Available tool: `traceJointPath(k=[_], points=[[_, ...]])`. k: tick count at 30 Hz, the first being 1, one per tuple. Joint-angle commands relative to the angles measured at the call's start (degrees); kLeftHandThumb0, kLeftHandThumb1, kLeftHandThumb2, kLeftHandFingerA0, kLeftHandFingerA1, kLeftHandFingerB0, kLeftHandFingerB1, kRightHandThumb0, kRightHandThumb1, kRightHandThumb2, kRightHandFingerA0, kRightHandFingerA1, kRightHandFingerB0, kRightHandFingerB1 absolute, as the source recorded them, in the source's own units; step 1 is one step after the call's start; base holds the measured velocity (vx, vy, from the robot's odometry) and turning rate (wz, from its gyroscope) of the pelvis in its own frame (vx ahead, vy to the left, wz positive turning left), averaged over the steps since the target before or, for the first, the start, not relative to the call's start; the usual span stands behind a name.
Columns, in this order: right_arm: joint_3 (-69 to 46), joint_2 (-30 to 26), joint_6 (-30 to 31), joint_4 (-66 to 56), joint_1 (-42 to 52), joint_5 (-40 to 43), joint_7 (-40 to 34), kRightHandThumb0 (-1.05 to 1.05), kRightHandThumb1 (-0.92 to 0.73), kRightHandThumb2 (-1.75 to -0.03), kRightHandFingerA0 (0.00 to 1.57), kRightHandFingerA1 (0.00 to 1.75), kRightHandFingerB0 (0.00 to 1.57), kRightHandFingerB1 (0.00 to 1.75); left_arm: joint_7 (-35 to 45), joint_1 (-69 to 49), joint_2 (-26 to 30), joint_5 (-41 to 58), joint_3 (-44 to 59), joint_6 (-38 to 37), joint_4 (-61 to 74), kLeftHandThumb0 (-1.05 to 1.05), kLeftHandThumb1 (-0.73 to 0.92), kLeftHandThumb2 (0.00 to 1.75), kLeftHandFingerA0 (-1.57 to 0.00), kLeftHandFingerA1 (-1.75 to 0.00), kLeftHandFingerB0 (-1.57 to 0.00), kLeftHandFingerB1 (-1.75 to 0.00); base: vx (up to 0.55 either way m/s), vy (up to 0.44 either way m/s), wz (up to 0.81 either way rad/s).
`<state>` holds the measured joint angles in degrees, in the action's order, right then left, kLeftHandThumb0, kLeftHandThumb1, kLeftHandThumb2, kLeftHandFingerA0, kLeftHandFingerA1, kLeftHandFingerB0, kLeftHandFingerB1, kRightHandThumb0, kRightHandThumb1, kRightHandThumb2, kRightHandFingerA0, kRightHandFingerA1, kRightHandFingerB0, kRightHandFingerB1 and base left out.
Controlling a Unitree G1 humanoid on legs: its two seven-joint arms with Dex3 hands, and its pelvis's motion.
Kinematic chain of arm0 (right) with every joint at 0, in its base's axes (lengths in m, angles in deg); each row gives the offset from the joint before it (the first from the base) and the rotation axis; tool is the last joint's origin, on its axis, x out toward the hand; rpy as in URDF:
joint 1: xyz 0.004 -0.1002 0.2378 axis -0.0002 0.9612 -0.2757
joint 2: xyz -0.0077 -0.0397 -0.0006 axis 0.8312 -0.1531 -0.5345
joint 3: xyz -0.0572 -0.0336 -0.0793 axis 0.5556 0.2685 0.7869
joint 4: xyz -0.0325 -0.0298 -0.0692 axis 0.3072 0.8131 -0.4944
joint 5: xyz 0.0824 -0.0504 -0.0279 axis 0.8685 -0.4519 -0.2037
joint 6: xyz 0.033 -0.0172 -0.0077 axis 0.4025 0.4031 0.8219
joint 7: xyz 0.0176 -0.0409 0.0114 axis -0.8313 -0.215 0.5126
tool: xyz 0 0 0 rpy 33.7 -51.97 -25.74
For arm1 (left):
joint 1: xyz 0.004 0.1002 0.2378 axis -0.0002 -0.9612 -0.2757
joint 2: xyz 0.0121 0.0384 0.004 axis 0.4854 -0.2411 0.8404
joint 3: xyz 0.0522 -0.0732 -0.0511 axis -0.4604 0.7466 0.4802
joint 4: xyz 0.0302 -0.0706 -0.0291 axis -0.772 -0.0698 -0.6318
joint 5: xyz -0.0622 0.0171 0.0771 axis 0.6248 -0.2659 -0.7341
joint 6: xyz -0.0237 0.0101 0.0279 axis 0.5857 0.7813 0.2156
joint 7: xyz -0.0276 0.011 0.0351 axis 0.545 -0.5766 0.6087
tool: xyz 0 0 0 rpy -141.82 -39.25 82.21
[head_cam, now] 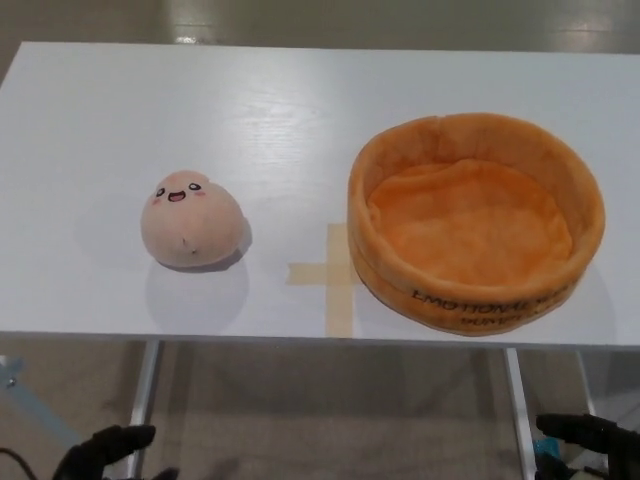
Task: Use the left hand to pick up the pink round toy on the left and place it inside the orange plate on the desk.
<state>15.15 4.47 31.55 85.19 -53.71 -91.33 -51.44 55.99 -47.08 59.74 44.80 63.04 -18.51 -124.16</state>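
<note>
Orange plate [476,222], soft-walled, dark lettering illegible; pink round toy [192,221], smiling face, on white worktop [250,120]. Left hand [108,452], right hand [590,442]: open, empty.
</note>
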Motion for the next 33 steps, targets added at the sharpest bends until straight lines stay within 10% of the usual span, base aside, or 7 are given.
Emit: traceJointPath(k=[1,33], points=[[0.0,-0.3,-0.3,0.3,0.7,0.1,-0.4,-0.17,-0.60,-0.57,0.78,0.60,0.66,0.50,7.6,-6.4,2.2,0.4,-0.9,-5.9,6.4,-0.29,0.59,0.58,-0.32,-0.35,-0.33,-0.31,0.00,0.000,0.00],[0.2,-0.5,-0.1,0.3,-1.0,0.1,-0.4,-0.19,-0.60,-0.57,0.78,0.59,0.66,0.49,52.5,-26.5,26.5,39.7,-0.2,-0.3,82.3,-0.39,0.59,0.59,-0.23,-0.30,-0.29,-0.32,0.00,0.000,0.00]])
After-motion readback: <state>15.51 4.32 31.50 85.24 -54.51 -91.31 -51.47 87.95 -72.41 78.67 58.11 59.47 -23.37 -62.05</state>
